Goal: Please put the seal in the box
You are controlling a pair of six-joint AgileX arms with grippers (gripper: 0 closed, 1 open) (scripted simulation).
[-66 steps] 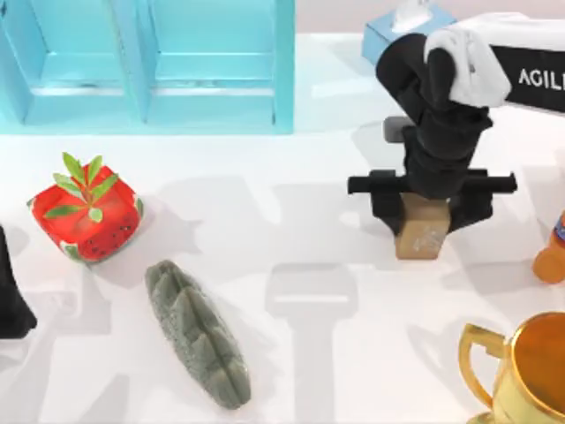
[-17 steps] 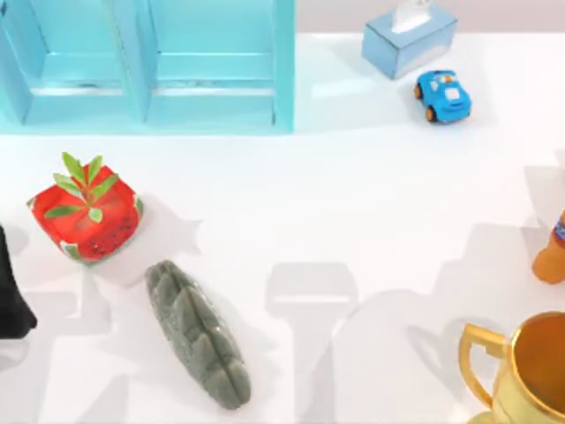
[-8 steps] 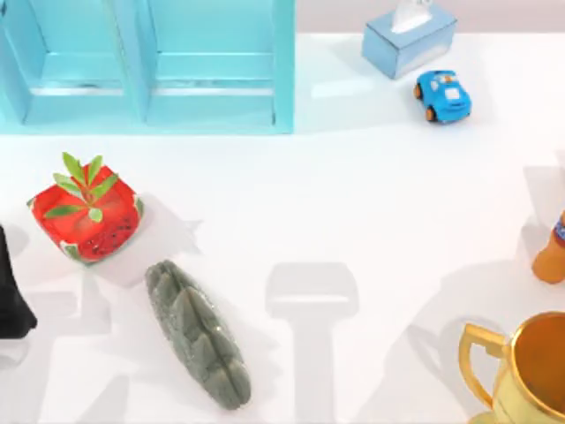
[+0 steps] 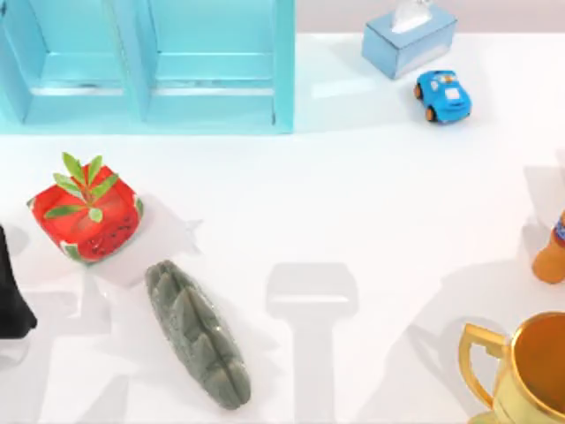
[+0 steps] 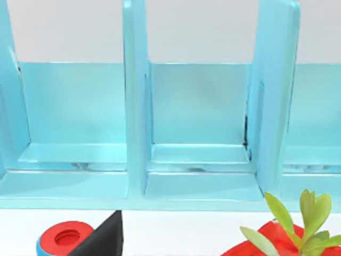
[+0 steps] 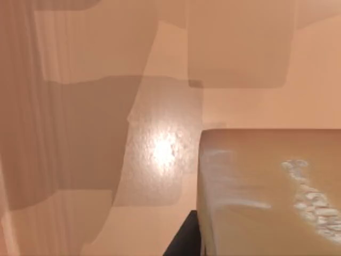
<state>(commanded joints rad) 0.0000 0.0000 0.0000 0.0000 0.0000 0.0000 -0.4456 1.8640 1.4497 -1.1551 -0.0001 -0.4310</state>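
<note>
Close under our right wrist is the seal point(image 6: 272, 192), white marks up. A dark bit of our right claw point(image 6: 186, 242) is right beside its edge, so we think the claw brought it here, but we cannot tell if it is squeezing or has let go. Past the seal lies a smooth tan floor point(image 6: 106, 133), maybe the inside of the box, and our left arm point(image 4: 11, 291) rests at the table's point(image 4: 371, 203) left edge, out of the way.

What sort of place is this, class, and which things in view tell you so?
Probably a simulated tabletop test scene: a plain white table carrying unrelated props, such as a turquoise shelf unit, a toy car and a gold trophy cup.
</note>
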